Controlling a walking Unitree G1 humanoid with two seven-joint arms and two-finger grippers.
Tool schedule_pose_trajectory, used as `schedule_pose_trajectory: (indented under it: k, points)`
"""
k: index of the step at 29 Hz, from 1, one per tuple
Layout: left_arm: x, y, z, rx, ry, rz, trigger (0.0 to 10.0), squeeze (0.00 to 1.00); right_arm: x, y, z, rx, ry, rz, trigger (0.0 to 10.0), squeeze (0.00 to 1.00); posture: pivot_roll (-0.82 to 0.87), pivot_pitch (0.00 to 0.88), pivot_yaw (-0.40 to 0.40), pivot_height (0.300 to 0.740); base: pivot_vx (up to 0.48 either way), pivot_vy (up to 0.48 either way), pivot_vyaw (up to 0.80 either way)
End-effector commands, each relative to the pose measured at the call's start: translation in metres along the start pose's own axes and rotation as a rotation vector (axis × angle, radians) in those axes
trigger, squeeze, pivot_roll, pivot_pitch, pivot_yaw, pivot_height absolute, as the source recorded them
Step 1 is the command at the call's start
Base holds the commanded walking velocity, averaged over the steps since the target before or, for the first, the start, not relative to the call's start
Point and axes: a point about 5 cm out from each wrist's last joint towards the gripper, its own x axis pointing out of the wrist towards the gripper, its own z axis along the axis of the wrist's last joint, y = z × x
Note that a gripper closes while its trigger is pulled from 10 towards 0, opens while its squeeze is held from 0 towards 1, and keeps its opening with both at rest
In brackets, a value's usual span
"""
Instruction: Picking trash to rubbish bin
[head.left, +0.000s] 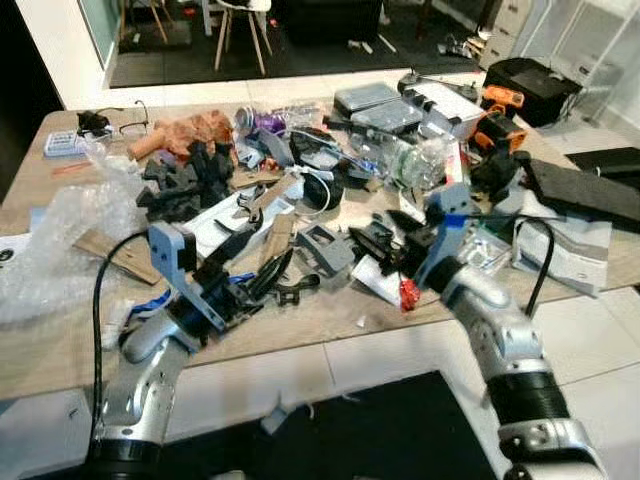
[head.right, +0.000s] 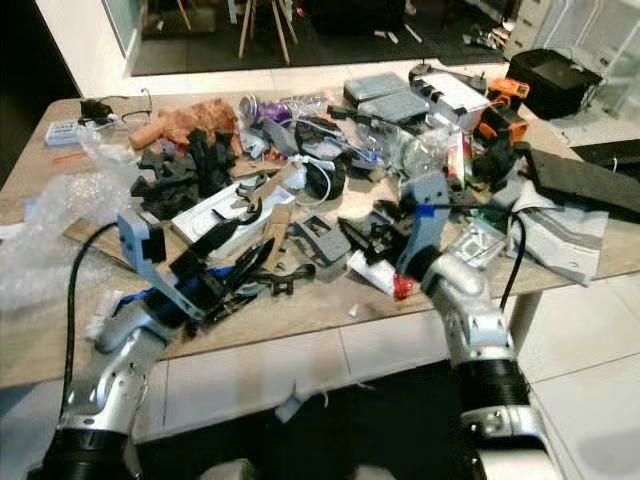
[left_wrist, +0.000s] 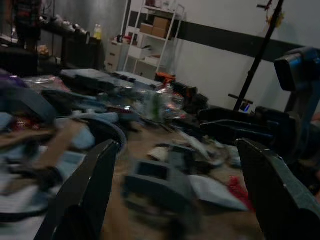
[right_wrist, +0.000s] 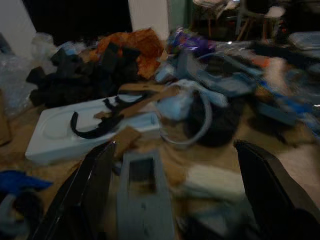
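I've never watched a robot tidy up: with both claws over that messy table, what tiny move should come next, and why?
Probably ease the right gripper down onto the grey rectangular frame. Its fingers are spread open with that frame lying between them on the wooden table, nothing grasped yet. The left gripper is open too.

Bubble wrap (head.left: 60, 235) lies left on the table (head.left: 330, 320), a grey bracket (head.left: 322, 248) mid-table.

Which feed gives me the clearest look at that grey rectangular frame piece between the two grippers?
The left eye view: the grey frame piece lies sharp and whole on the table. The right eye view shows it equally whole; both wrist views show it close but dark and blurred.
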Motion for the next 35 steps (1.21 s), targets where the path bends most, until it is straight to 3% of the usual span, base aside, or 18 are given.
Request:
schedule_pose_trajectory:
  k: [1,6,9,12,18,24,30,31,35]
  points:
    - [-0.003,-0.002,-0.001,0.013,0.023,-0.02,10.0,0.0,0.0,-0.003,0.0,-0.014,0.013,-0.013,10.0,0.0,-0.01,0.0,-0.031,0.74,0.285,0.0,0.0]
    - [-0.011,-0.002,-0.001,0.035,0.079,-0.078,10.0,0.0,-0.003,-0.015,0.002,-0.078,0.081,-0.04,10.0,0.0,-0.01,0.0,-0.029,0.74,0.266,0.0,0.0]
    - [-0.024,0.001,0.003,0.066,0.11,-0.121,10.0,0.0,-0.005,-0.02,0.005,-0.143,0.147,-0.029,10.0,0.0,-0.01,0.0,-0.029,0.74,0.0,0.0,0.0]
    - [-0.026,0.001,0.005,0.075,0.112,-0.131,10.0,0.0,-0.005,-0.021,0.006,-0.161,0.163,-0.025,10.0,0.0,-0.01,0.0,-0.029,0.74,0.0,0.0,0.0]
    - [-0.044,-0.002,0.012,0.198,0.158,-0.221,10.0,0.0,-0.001,-0.014,0.005,-0.228,0.267,0.048,10.0,0.0,0.0,0.0,-0.028,0.74,0.0,0.0,0.0]
    - [-0.045,-0.003,0.01,0.209,0.188,-0.242,10.0,0.0,0.001,-0.006,0.002,-0.232,0.349,0.11,10.0,0.0,-0.01,0.0,-0.025,0.74,0.0,0.0,0.0]
    - [-0.042,-0.006,0.005,0.207,0.193,-0.258,10.0,0.0,0.001,0.003,0.006,-0.167,0.321,0.196,10.0,0.0,-0.01,0.0,-0.025,0.74,0.0,0.0,0.0]
    - [-0.041,-0.008,0.003,0.205,0.193,-0.266,10.0,0.0,0.002,0.002,0.001,-0.165,0.365,0.219,10.0,0.96,0.0,0.0,-0.036,0.74,0.0,0.0,0.0]
    - [-0.039,-0.014,-0.001,0.193,0.192,-0.284,10.0,0.0,0.007,-0.001,-0.004,-0.145,0.45,0.198,10.0,1.0,0.01,0.0,-0.047,0.74,0.0,0.0,0.0]
